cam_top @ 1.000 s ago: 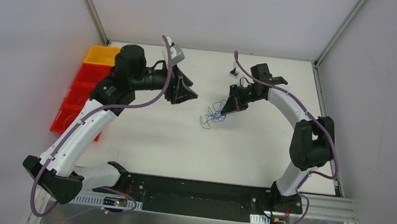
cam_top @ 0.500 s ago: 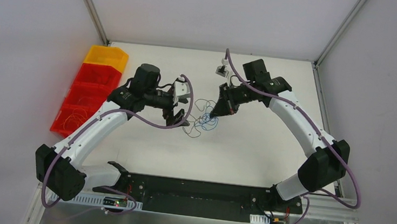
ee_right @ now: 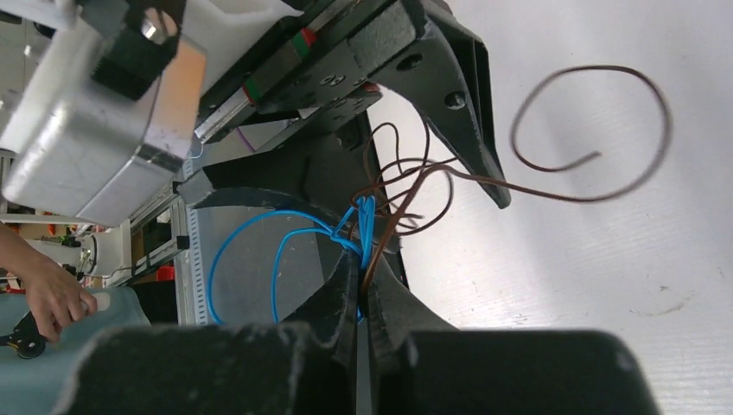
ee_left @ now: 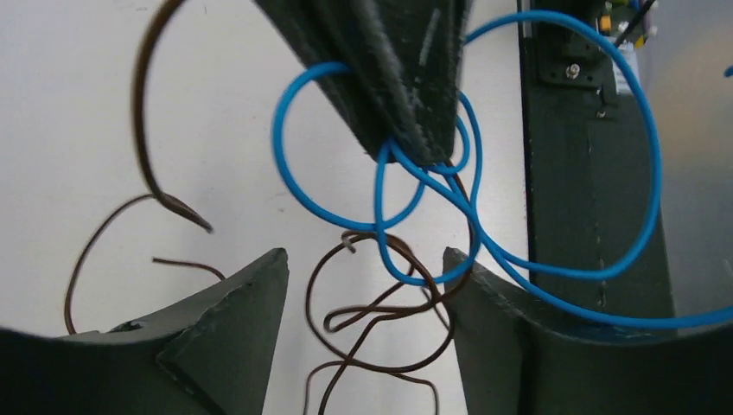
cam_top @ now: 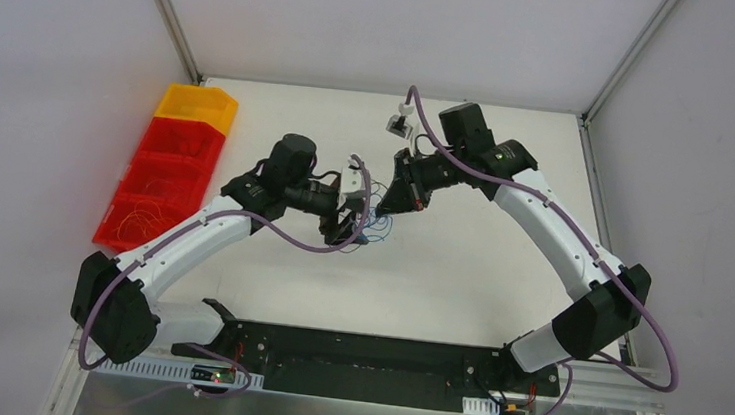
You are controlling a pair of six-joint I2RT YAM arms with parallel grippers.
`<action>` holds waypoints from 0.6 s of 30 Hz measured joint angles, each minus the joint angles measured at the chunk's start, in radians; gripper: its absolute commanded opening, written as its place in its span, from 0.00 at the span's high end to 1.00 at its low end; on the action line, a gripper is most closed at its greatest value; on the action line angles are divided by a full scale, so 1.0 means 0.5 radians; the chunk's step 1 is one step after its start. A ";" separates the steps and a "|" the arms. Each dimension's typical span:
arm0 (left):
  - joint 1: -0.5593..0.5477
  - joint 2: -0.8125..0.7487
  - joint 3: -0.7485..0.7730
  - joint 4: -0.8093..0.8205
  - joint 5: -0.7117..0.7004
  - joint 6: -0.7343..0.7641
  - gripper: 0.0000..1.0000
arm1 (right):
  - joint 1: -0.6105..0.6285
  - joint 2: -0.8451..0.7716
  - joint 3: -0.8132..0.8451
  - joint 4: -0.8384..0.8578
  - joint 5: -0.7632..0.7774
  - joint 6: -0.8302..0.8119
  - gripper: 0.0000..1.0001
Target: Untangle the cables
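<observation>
Left wrist view gives the nearest look: the left gripper (ee_left: 365, 264) stands wide and holds nothing. Between its two fingers (ee_left: 233, 320) sit the loops of the brown cable (ee_left: 380, 341). Just beyond the fingertips, a low loop of the blue cable (ee_left: 553, 259) dips into the same gap. A little farther, straight ahead of the left gripper, the right gripper (ee_left: 413, 147) is closed to a narrow tip and pinches the blue cable where its loops cross. In the right wrist view a brown strand seems to run into the same pinch, but I cannot tell if it is truly clamped. Farther out, one brown end curls free to the left over the white table (ee_left: 69, 104).

The step in hand, I judge, is for the left gripper to take the brown cable, so that the two arms can draw the colours apart. To do it well, the fingers should close only on brown, lower than the blue loop. Otherwise both grippers hold one cable and the knot only tightens. After that, a slow pull away from the right gripper is better, with a stop if the blue loops shrink around the brown.
</observation>
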 measured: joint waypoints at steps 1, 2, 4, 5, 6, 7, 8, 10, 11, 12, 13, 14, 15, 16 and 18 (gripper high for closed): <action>0.000 0.008 -0.012 0.051 -0.013 -0.056 0.80 | 0.001 0.000 0.000 0.007 0.003 0.018 0.99; 0.000 0.013 -0.019 0.081 -0.026 -0.112 0.97 | 0.000 0.000 0.000 0.014 0.008 0.035 0.97; 0.000 0.011 -0.040 0.129 -0.049 -0.175 1.00 | -0.011 -0.001 0.000 0.039 0.018 0.087 0.89; 0.000 -0.001 -0.056 0.153 -0.050 -0.186 1.00 | -0.027 -0.001 0.000 0.069 0.020 0.134 0.86; 0.000 -0.024 -0.082 0.172 -0.049 -0.183 1.00 | -0.058 -0.001 -0.001 0.113 0.022 0.198 0.84; 0.000 -0.063 -0.118 0.172 -0.053 -0.173 1.00 | -0.092 -0.001 -0.002 0.145 0.018 0.259 0.84; 0.000 -0.111 -0.163 0.161 -0.053 -0.160 1.00 | -0.142 -0.001 -0.003 0.195 0.014 0.336 0.85; 0.000 -0.221 -0.256 0.124 -0.058 -0.127 1.00 | -0.264 -0.001 -0.005 0.335 0.011 0.522 0.88; 0.000 -0.278 -0.296 0.098 -0.063 -0.117 1.00 | -0.317 -0.001 -0.005 0.411 0.012 0.616 0.89; 0.000 -0.325 -0.323 0.079 -0.064 -0.108 1.00 | -0.359 -0.001 -0.005 0.475 0.015 0.690 0.89; -0.001 -0.349 -0.328 0.058 -0.066 -0.101 1.00 | -0.404 0.000 -0.005 0.555 0.018 0.782 0.87; -0.001 -0.369 -0.328 0.043 -0.069 -0.094 1.00 | -0.434 0.003 -0.005 0.630 0.021 0.865 0.83; -0.001 -0.382 -0.328 0.034 -0.076 -0.088 1.00 | -0.454 0.008 -0.005 0.696 0.022 0.936 0.75; -0.001 -0.391 -0.328 0.017 -0.090 -0.083 1.00 | -0.466 0.016 -0.004 0.742 0.024 0.990 0.65; -0.001 -0.397 -0.327 -0.011 -0.114 -0.086 1.00 | -0.478 0.041 0.001 0.790 0.025 1.044 0.44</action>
